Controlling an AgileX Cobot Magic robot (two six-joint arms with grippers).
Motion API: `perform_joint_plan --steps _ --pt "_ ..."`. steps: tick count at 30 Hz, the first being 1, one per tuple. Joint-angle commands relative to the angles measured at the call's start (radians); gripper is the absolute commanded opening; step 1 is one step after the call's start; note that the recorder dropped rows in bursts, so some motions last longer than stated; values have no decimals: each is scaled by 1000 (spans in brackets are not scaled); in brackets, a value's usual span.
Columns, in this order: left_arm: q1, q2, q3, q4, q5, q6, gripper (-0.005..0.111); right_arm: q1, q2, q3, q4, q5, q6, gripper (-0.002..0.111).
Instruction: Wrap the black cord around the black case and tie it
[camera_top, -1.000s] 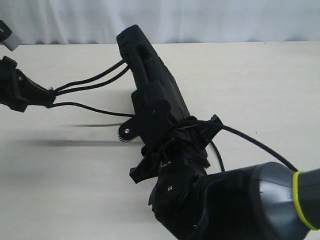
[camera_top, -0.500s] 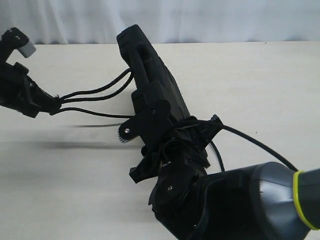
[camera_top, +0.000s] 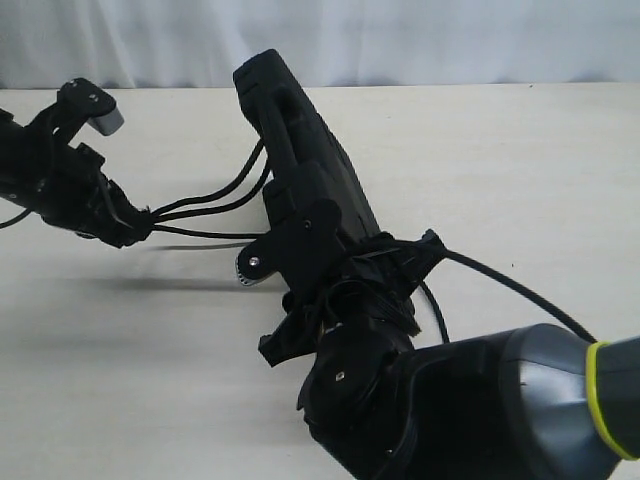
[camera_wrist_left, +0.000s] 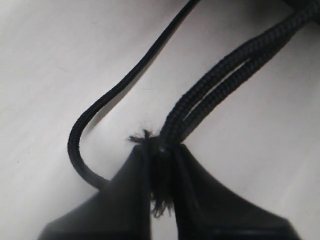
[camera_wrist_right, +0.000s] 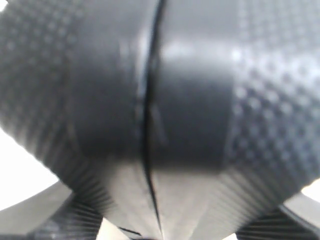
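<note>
- Where the left gripper pinches down narrow, two strands of the black cord and its frayed tuft sit between the jaws.
- A third strand curves just beside them.
- All three strands run from there to the black case.
- The right gripper clamps that single case near its lower end.
- The case stands on edge, tilted, over the table, with its long axis running toward the far side and its handle slot farthest.

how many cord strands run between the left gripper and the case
3 strands of black cord: two side by side from the left gripper to the black case, one below them. More may hide behind it.
</note>
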Motion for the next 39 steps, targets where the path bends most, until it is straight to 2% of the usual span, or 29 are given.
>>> perform_joint_plan --steps 1,5,8,11,16,20,24,29,32,35,39 --pt "-26 3 -38 -28 23 -32 0 -1 -11 -8 1 -38 15 4" --pt "-73 5 -105 56 27 -120 0 -1 -11 -8 1 -38 15 4" --pt "-78 5 -120 134 -10 -198 0 -1 -11 -8 1 -38 15 4" --pt "-78 5 -120 321 -105 -339 0 -1 -11 -8 1 -38 15 4" --pt "-122 -11 -120 519 -200 -349 0 -1 -11 -8 1 -38 15 4" --pt "-182 -109 -120 683 -368 -445 0 -1 -11 -8 1 -38 13 4" --pt "-182 -182 -96 815 -396 -482 0 -1 -11 -8 1 -38 13 4" --pt "-192 -235 65 821 -566 -442 0 -3 -11 -8 42 -40 13 4" --pt "-201 -299 169 821 -751 -433 0 -6 -11 -8 57 -40 13 4" --pt "-201 -366 235 821 -873 -433 0 -6 -11 -8 81 -40 12 4" --pt "-201 -402 244 821 -878 -433 0 -6 -11 -8 81 -40 12 4"
